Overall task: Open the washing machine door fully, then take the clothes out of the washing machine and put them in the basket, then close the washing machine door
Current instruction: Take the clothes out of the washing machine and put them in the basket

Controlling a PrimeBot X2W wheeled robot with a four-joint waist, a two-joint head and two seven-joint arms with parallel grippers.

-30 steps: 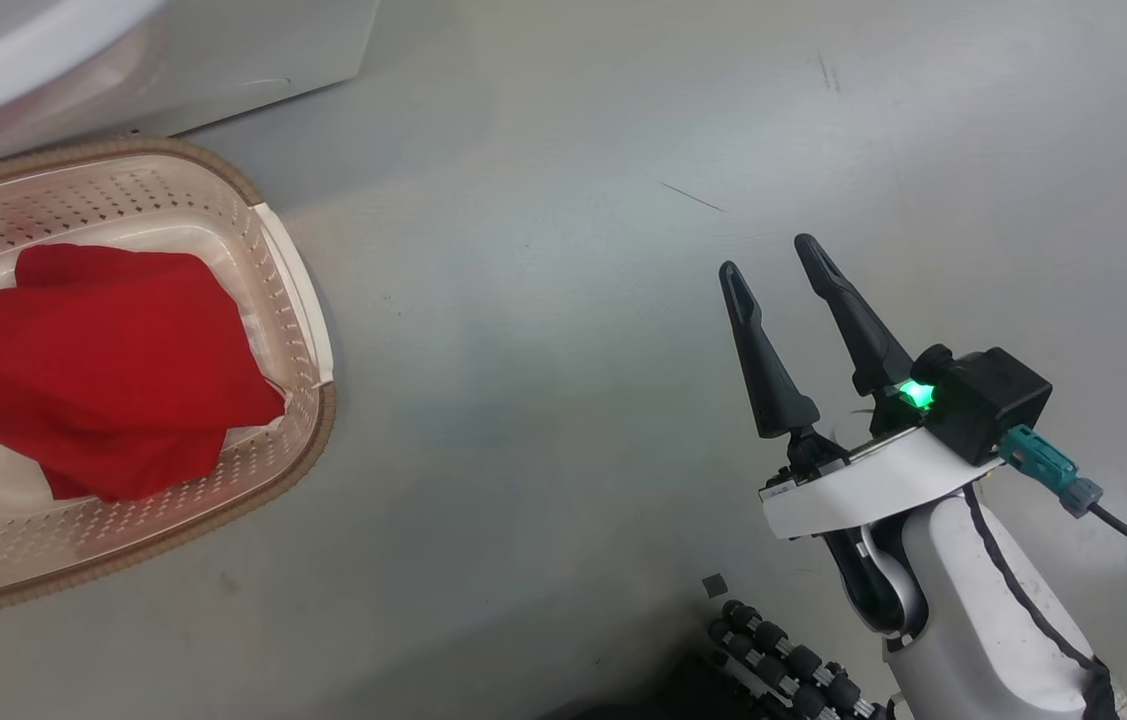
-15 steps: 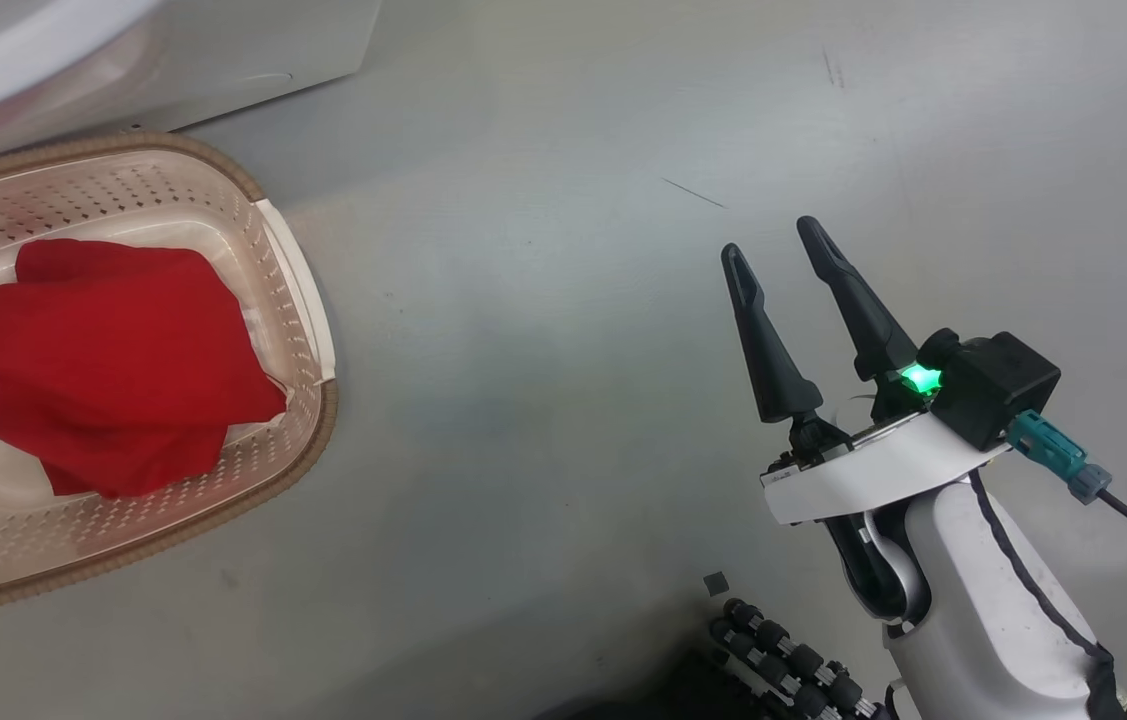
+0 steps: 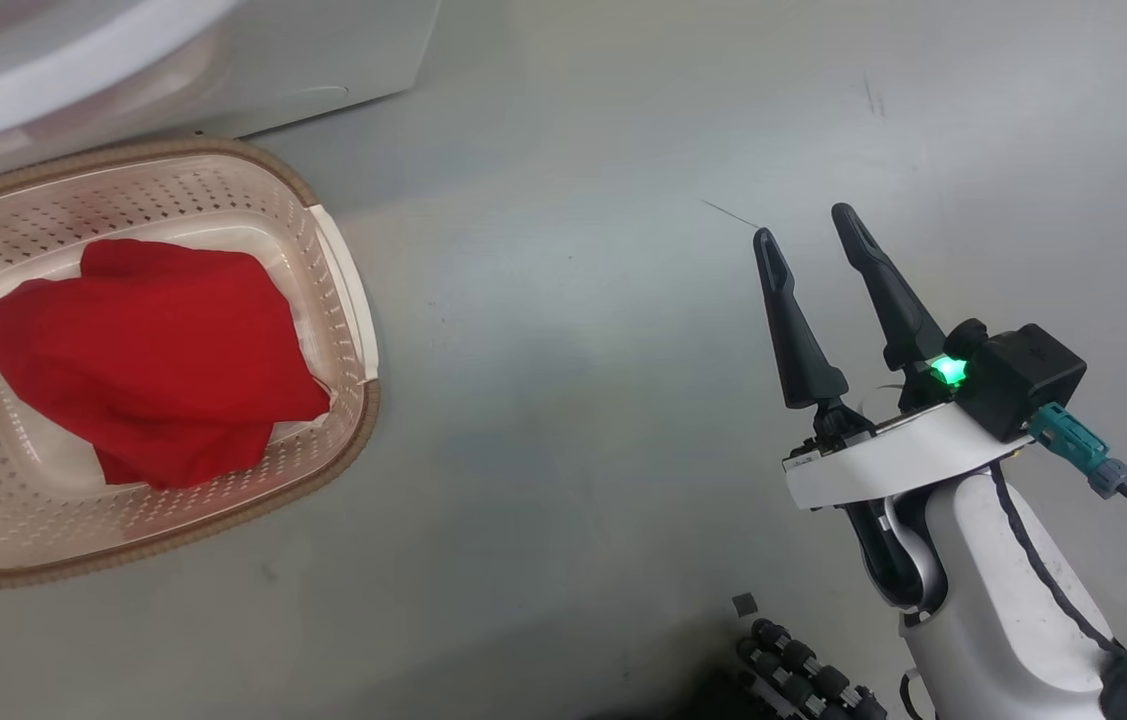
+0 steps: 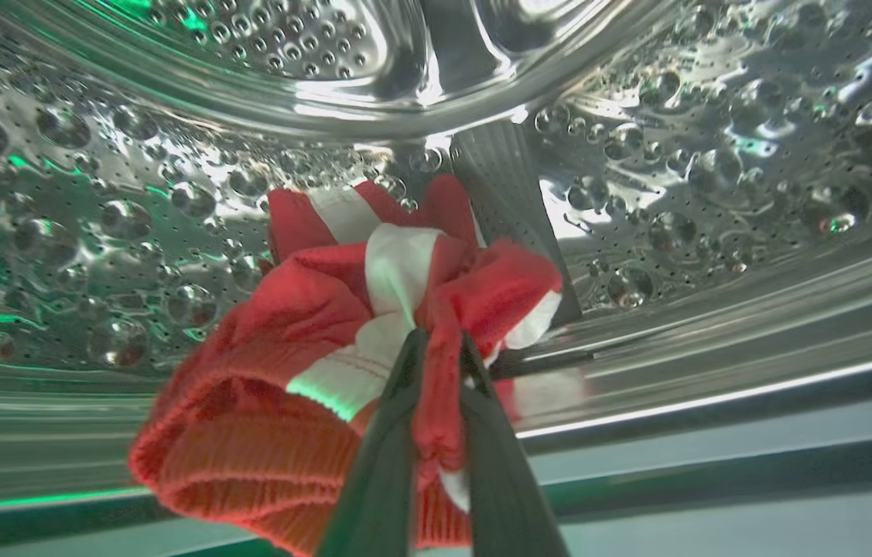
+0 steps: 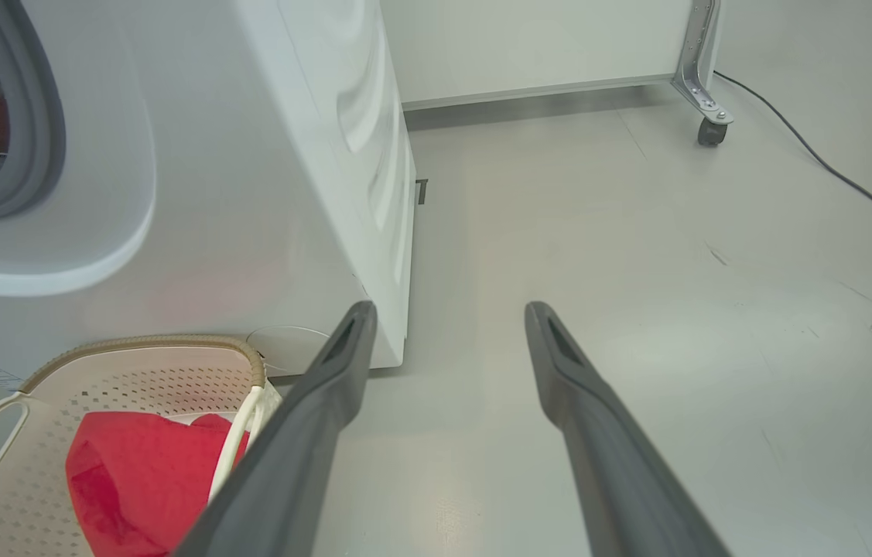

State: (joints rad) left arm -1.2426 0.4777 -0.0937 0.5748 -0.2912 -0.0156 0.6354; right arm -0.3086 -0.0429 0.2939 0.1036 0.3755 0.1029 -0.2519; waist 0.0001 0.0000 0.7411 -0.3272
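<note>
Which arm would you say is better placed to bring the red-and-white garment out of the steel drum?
Left: the left fingers pinch the red-and-white knitted garment inside the perforated steel drum. The right fingers stand apart over grey floor.

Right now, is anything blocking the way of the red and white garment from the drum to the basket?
Nothing visible does. The left pincer is shut on the red and white garment inside the drum. The basket is open on top, holding one plain red garment; the right pincer hangs aside.
</note>
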